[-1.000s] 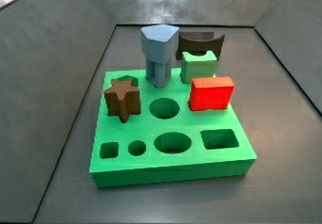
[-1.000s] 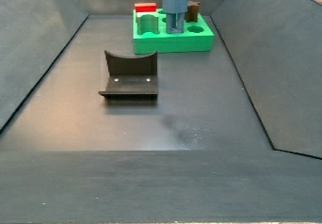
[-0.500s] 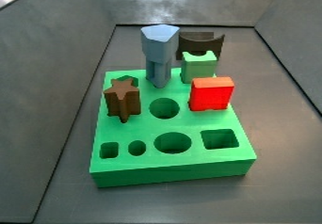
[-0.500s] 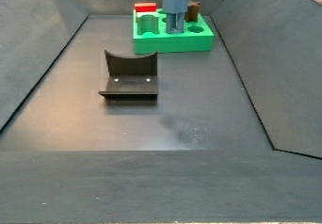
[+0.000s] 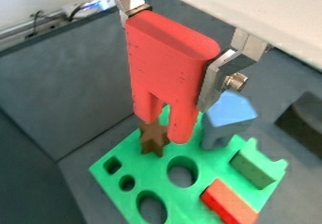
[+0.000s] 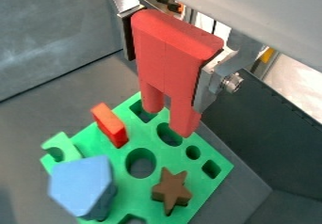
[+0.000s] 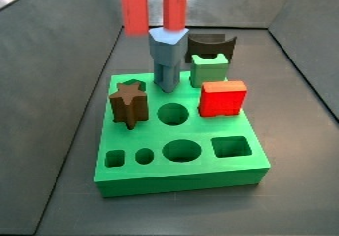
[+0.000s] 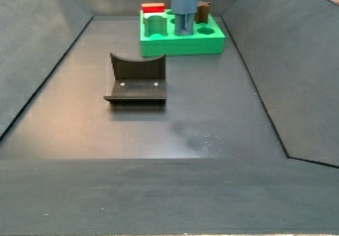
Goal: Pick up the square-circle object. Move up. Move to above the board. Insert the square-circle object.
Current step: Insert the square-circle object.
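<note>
My gripper is shut on the square-circle object, a tall salmon-red block with two short legs pointing down. It hangs above the green board, legs clear of its top. Both wrist views show a silver finger pressed on each side of the block. In a side view only the two red legs show at the top edge, above the board's far part; the gripper is out of frame there. In a side view the board stands at the far end, and neither block nor gripper shows.
On the board stand a blue-grey piece, a brown star, a bright red cube and a green piece. Open holes include a round one and a square one. The fixture stands mid-floor.
The red block's legs have come down into the side view from the top edge: absent 1 s ago, just tips 0.5 s ago, now well below the edge.
</note>
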